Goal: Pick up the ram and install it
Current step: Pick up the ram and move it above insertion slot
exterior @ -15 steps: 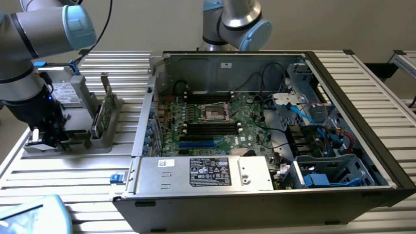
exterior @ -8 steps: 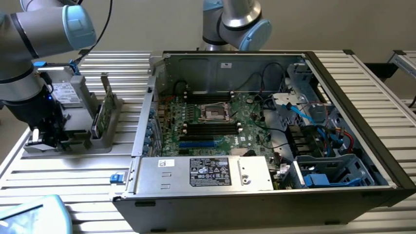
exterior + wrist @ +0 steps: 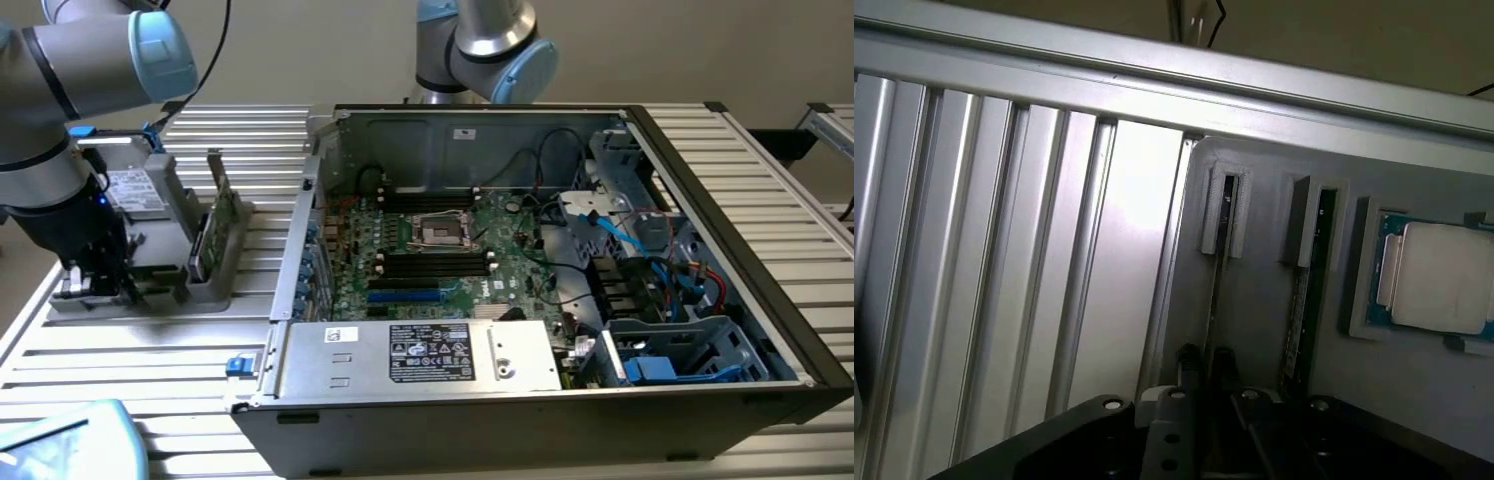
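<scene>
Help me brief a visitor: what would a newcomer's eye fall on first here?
The open computer case, with its green motherboard exposed, dominates the middle of the exterior view. At that view's left, the robot arm has its tool down at a grey fixture holding the ram upright.

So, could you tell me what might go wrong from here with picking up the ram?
1. The tool sits low at the grey holder, where ram sticks stand edge-on in neighbouring slots; a slightly off approach might clip one.
2. The processor chip lies right beside them and could be nudged.
3. The black motherboard slots are narrow and close to the processor socket, so a tilted stick may jam.
</scene>
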